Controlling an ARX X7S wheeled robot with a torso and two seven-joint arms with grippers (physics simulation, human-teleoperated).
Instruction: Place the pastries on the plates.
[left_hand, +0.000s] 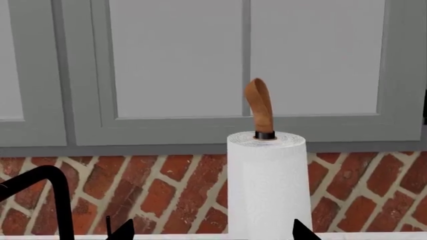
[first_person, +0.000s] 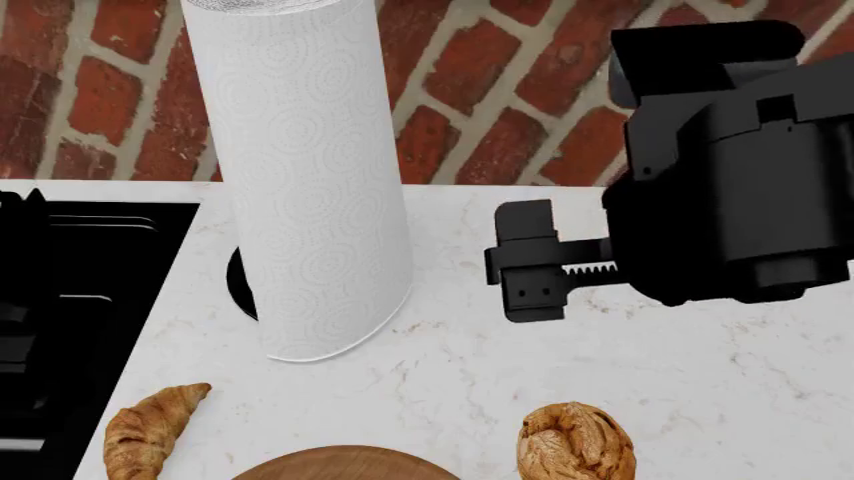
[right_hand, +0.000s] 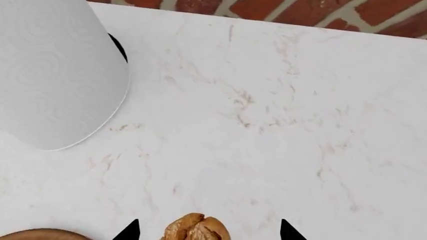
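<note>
Lying on the pale marbled counter (first_person: 641, 360), the round flaky bun (first_person: 577, 443) is seen at the near edge of the head view, with the ridged croissant (first_person: 150, 430) well apart from it toward the robot's left, close to the black cooktop (first_person: 67, 320). Between the two pastries the curved rim of a brown wooden plate (first_person: 347, 465) is just shown — neither pastry is touching it. No other plate is shown in any view.

The right gripper (right_hand: 208, 229) is held above the bun; in the right wrist view its two dark fingertips (right_hand: 128, 231) are spread apart with the bun (right_hand: 197, 228) between them, and contact cannot be judged. From the head camera the gripper body (first_person: 534, 262) is seen hanging over bare counter.

The left gripper (left_hand: 212, 230) is likewise parted — its tips frame the white paper towel roll (left_hand: 268, 185), which stands upright on a dark base before the brick backsplash (left_hand: 173, 192) and grey cabinet doors (left_hand: 180, 60)
</note>
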